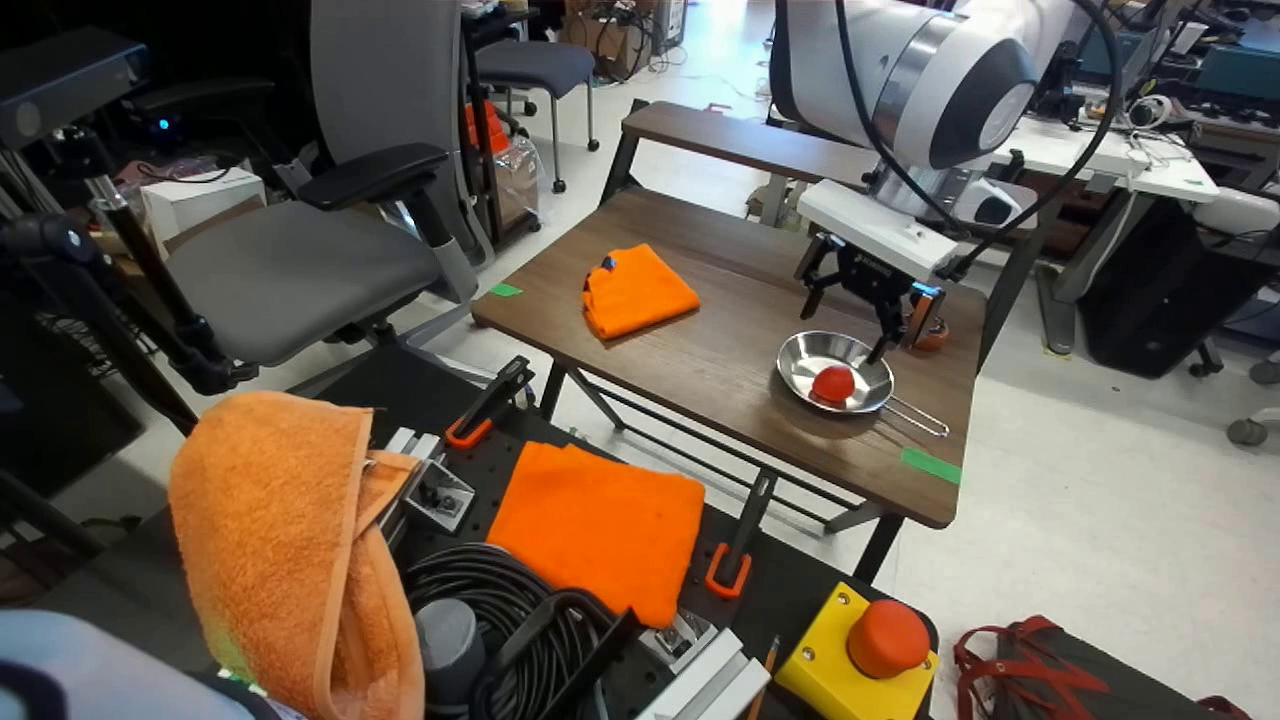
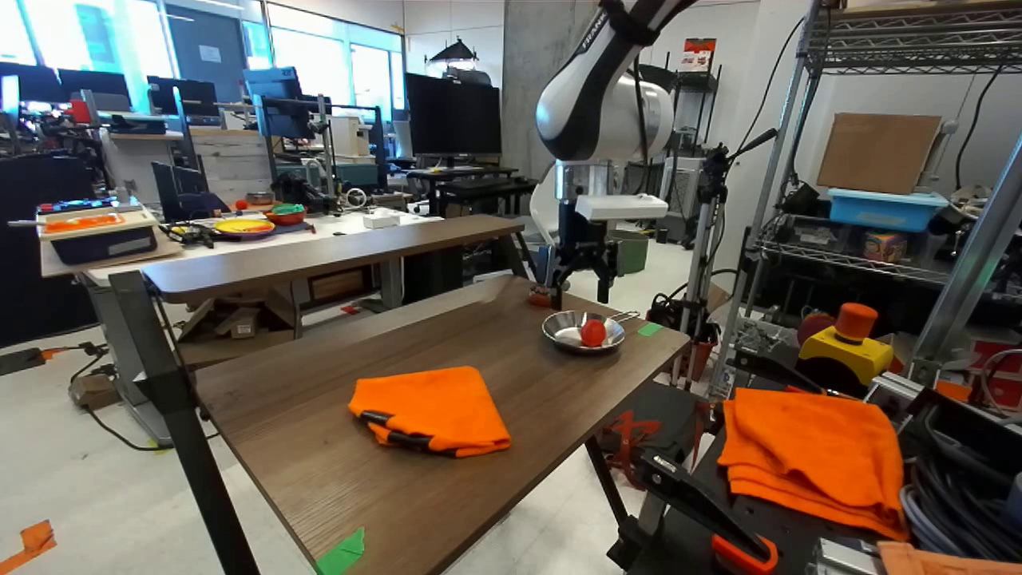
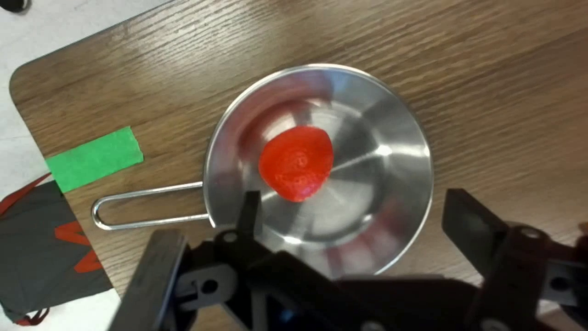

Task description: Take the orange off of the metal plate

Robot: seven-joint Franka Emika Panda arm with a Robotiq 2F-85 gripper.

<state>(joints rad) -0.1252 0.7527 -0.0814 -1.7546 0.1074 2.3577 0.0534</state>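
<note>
The orange is a small red-orange ball. It sits inside the metal plate in both exterior views [image 1: 833,384] [image 2: 592,333] and in the wrist view [image 3: 297,163], off the plate's middle toward its handle. The metal plate is a shallow shiny dish with a wire handle, on the brown table in both exterior views [image 1: 797,362] [image 2: 560,327] and in the wrist view [image 3: 406,133]. My gripper is open and empty above the plate, pointing down, in both exterior views [image 1: 843,335] [image 2: 580,301]. In the wrist view its fingers [image 3: 354,192] are wide apart, with the orange just beyond the gap between them.
A small reddish-brown round thing [image 1: 932,338] [image 2: 540,297] stands on the table near the plate. A folded orange cloth [image 1: 645,290] [image 2: 435,409] lies farther along the table. Green tape [image 3: 95,158] marks the table edge near the handle. A raised shelf [image 1: 745,140] runs along the table's side.
</note>
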